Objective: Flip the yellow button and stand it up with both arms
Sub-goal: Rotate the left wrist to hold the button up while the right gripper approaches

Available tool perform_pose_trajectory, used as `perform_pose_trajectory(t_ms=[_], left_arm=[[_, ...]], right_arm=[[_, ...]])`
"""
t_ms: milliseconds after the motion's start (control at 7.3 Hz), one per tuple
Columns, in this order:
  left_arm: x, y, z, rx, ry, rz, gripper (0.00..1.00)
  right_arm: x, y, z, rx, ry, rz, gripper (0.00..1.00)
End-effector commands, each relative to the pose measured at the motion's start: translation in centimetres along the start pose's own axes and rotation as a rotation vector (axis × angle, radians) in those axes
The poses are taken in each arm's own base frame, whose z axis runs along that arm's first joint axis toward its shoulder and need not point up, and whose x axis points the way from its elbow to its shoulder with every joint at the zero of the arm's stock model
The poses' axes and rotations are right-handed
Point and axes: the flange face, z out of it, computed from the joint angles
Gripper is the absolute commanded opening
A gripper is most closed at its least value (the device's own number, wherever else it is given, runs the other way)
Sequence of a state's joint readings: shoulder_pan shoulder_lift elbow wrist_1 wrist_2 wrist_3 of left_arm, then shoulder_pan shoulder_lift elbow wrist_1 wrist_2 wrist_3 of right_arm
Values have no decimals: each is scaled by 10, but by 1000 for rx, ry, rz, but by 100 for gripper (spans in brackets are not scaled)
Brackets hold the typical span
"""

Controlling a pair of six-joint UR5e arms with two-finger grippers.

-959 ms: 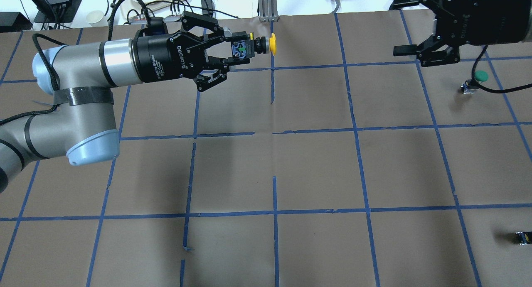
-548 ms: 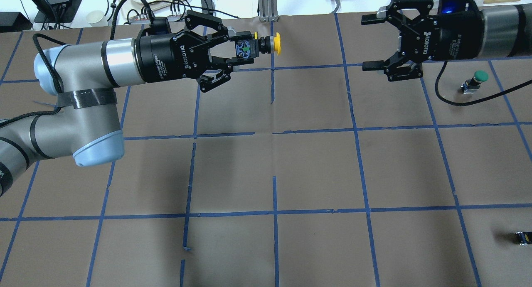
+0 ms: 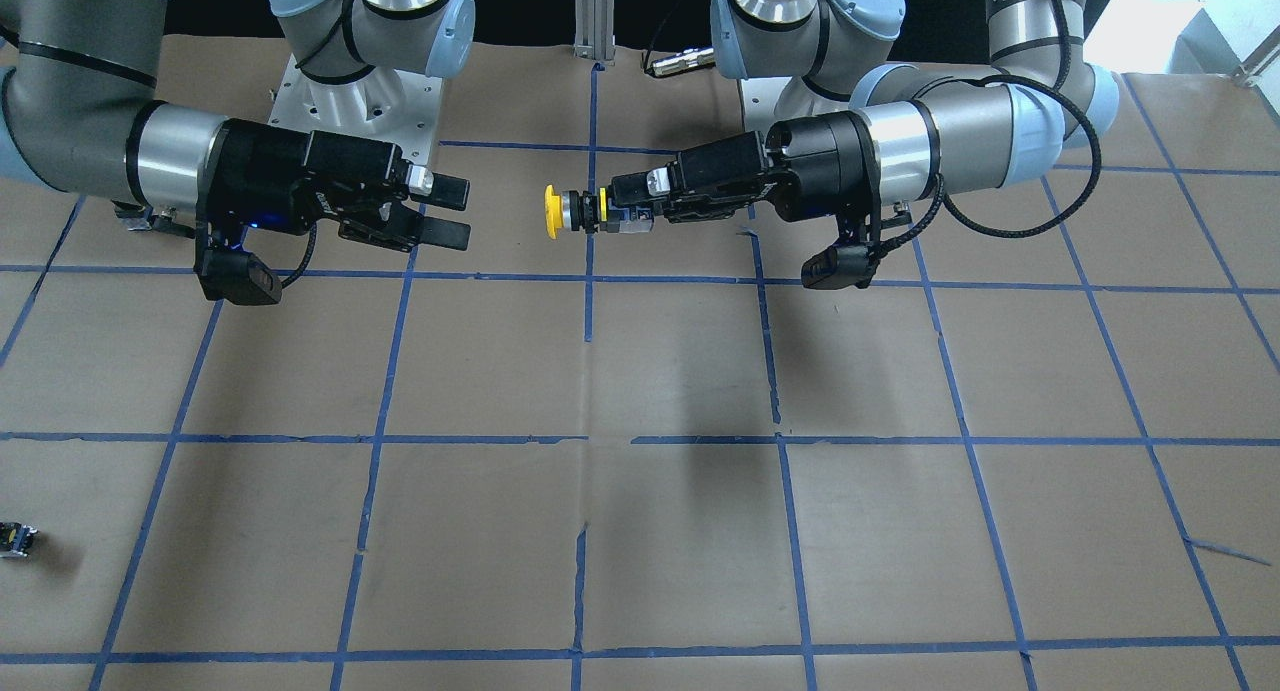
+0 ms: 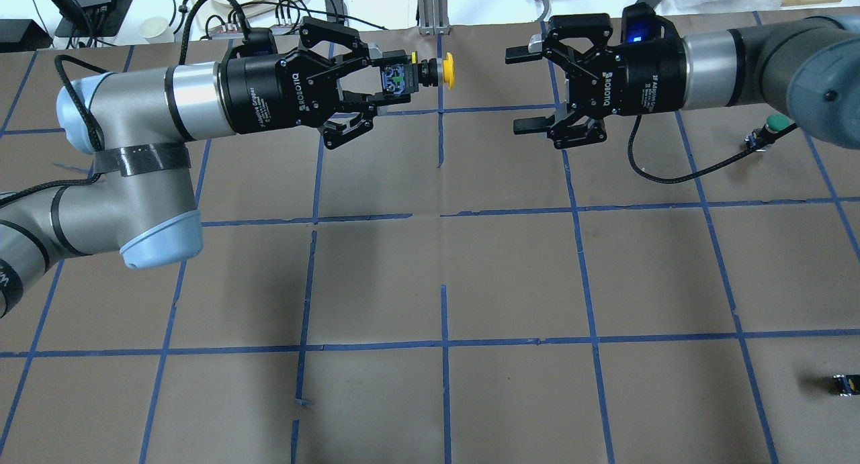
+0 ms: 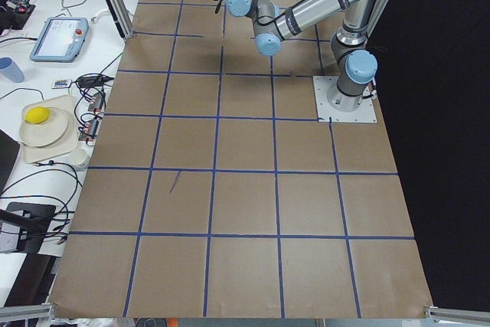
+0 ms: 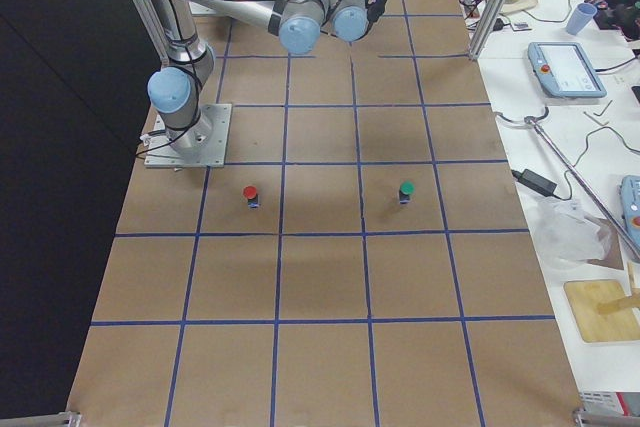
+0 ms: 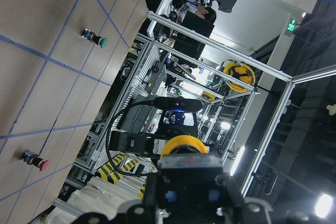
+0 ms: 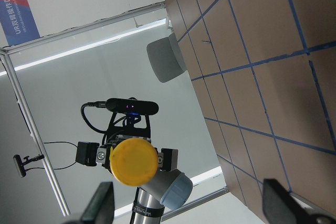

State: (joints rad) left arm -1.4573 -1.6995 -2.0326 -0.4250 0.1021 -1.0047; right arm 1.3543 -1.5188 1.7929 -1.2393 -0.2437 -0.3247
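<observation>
My left gripper is shut on the black-and-grey body of the yellow button and holds it level in the air above the far middle of the table. The yellow cap points towards my right gripper, which is open and empty about a hand's width from the cap, facing it. In the front-facing view the button sticks out of the left gripper, and the right gripper is level with it. The cap shows in the left wrist view and the right wrist view.
A green-capped button stands on the brown paper at the far right under the right arm's cable. A red-capped button stands near the right arm's base. It stands at the near right. Cables and a cup lie beyond the far edge.
My right gripper has swung in from the far right towards the yellow cap, turned to face it, and stayed open. The left gripper with the button has shifted slightly right.
</observation>
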Motion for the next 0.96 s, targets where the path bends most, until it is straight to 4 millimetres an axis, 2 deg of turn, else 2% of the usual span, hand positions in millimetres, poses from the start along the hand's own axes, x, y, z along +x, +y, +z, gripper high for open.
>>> perform_pose_trajectory(t_ms=[0, 274, 548, 822], left_arm=[[0, 0, 0, 1, 0, 0, 15], [0, 0, -1, 2, 0, 0, 15], [0, -1, -1, 1, 1, -2, 15], [0, -1, -1, 2, 0, -2, 15]], right_arm=[[-7, 1, 3, 0, -7, -7, 100], [-17, -4, 5, 25, -53, -74, 100], [-23, 8, 40, -37, -39, -86, 100], [-29, 9, 42, -37, -34, -84, 100]])
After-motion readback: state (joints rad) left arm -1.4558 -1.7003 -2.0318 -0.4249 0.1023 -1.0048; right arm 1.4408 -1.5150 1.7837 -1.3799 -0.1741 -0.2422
